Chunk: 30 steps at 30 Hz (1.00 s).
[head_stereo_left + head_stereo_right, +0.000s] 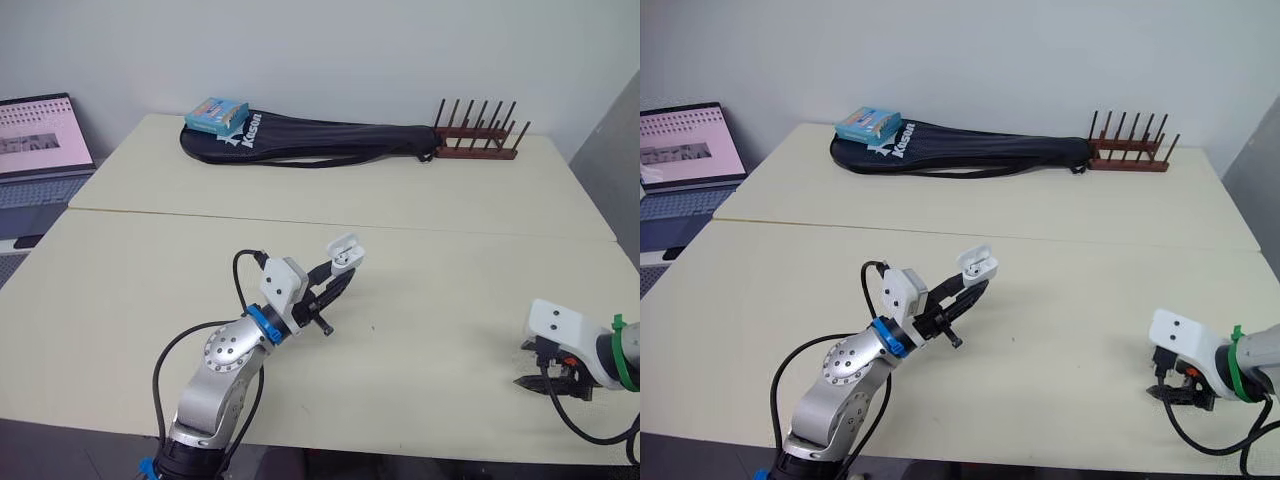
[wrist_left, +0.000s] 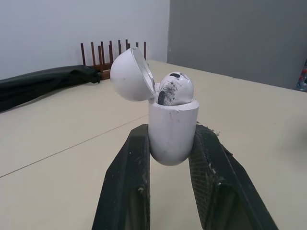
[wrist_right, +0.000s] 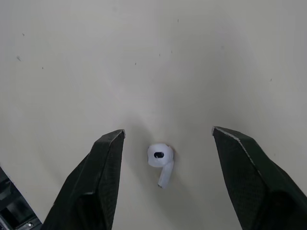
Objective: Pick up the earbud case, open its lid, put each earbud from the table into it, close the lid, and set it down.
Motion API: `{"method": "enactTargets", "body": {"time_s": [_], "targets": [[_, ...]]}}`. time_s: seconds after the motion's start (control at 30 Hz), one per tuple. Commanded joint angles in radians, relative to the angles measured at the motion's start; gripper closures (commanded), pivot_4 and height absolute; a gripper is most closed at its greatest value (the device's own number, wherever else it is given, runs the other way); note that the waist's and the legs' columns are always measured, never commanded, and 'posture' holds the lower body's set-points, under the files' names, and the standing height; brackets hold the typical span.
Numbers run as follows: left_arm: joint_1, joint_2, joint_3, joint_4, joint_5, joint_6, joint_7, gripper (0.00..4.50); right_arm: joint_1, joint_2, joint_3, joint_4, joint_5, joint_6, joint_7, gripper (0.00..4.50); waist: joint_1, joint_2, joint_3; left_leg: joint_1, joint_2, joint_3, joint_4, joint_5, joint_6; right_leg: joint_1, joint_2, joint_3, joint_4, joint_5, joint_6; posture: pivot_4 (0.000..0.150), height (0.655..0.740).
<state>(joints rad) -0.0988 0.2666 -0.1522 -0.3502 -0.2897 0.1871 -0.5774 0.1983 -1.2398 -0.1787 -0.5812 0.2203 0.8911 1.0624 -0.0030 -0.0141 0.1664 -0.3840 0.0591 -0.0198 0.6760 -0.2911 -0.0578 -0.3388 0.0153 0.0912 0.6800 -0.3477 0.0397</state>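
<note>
Now left gripper (image 1: 340,280) is clamping the earbud case (image 2: 172,134) open for loading; right gripper (image 3: 168,132), fingers apart, is hovering over the earbud (image 3: 160,163) at 4 o'clock.

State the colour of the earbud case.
White; the earbud case shows best in the left wrist view.

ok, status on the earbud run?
Left gripper shut on white plastic earbud case, lid open, one white earbud seated. Right gripper open, straddling second white earbud on beige table. Nothing blocking it.
</note>
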Motion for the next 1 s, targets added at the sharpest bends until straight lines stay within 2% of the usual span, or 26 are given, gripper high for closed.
{"method": "enactTargets", "body": {"time_s": [0.03, 0.47, 0.57, 0.77, 1.0], "targets": [[-0.018, -0.008, -0.006, -0.021, -0.002, -0.021, -0.002, 3.76, 0.020, 0.003, -0.013, 0.026, -0.020, -0.028, -0.030, 1.41, 0.000, 0.000, 0.000, 0.000, 0.000, 0.000, 0.000, 0.000, 0.000, 0.000, 0.000, 0.000, 0.000, 0.000, 0.000, 0.150, 0.7315], [-0.016, -0.002, -0.002, -0.027, -0.002, -0.017, 0.000, 3.76, 0.027, 0.015, 0.035, 0.073, -0.004, -0.027, -0.059, 1.41, 0.000, 0.000, 0.000, 0.000, 0.000, 0.002, 0.000, 0.000, 0.000, 0.000, 0.000, 0.000, 0.000, 0.000, 0.000, 0.150, 0.7315], [-0.016, -0.002, -0.002, -0.028, -0.002, -0.017, 0.000, 3.76, 0.024, 0.015, 0.042, 0.079, -0.001, -0.030, -0.057, 2.04, 0.000, 0.000, 0.000, 0.000, 0.000, 0.002, 0.000, 0.000, 0.000, 0.000, 0.000, 0.000, 0.000, 0.000, 0.000, 0.150, 0.7315], [-0.016, -0.004, -0.004, -0.029, -0.001, -0.016, 0.001, 3.76, -0.005, 0.012, 0.065, 0.084, 0.005, -0.029, -0.054, 4.12, 0.000, 0.000, 0.000, 0.000, 0.000, 0.002, 0.000, 0.000, 0.000, 0.000, 0.000, 0.000, 0.000, 0.000, 0.000, 0.150, 0.7315], [-0.014, -0.004, -0.004, -0.026, 0.000, -0.020, 0.000, 3.76, -0.054, 0.007, 0.056, 0.076, 0.016, -0.062, -0.037, 4.12, -0.002, 0.000, 0.000, 0.000, 0.000, 0.002, 0.000, 0.000, 0.000, 0.000, 0.000, 0.000, 0.000, 0.000, 0.000, 0.150, 0.7315]]}}
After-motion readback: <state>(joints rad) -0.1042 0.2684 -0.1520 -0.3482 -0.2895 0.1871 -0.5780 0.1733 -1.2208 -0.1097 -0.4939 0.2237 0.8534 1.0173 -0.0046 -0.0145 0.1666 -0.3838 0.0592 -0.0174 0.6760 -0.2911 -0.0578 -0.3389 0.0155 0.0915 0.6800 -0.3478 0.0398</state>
